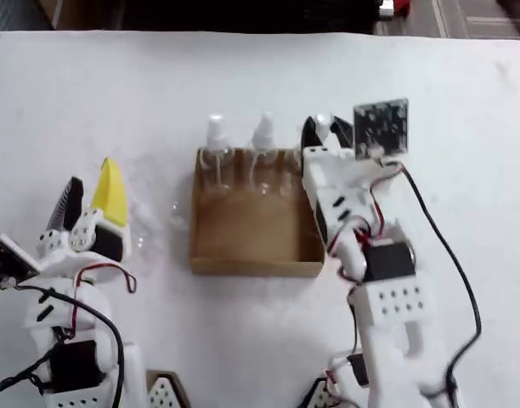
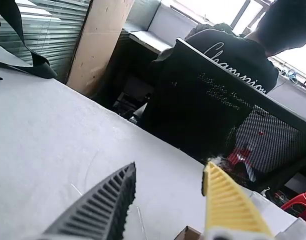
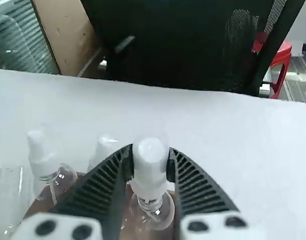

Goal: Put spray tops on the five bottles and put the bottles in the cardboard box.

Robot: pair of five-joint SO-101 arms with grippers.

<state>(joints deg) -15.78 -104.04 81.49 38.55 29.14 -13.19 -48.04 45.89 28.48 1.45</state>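
White surface [image 1: 243,68] | cardboard box [image 1: 253,265] at centre, two topped bottles [image 1: 217,166] upright along its far wall | right tool [image 1: 321,129] clamped on spray top [image 3: 149,157] of third bottle [image 3: 153,212] beside them | left tool [image 1: 88,194] open, left of box

Our right gripper [image 3: 149,152] clamps a spray top [image 3: 149,162] at the far right corner of the cardboard box [image 1: 256,265]; left gripper [image 1: 90,174] agape, left of it.

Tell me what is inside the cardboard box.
Two capped bottles stand along the cardboard box's far wall; the near floor is bare. The right pincer grips a third bottle by its spray top at the far right corner; the arm covers its base.
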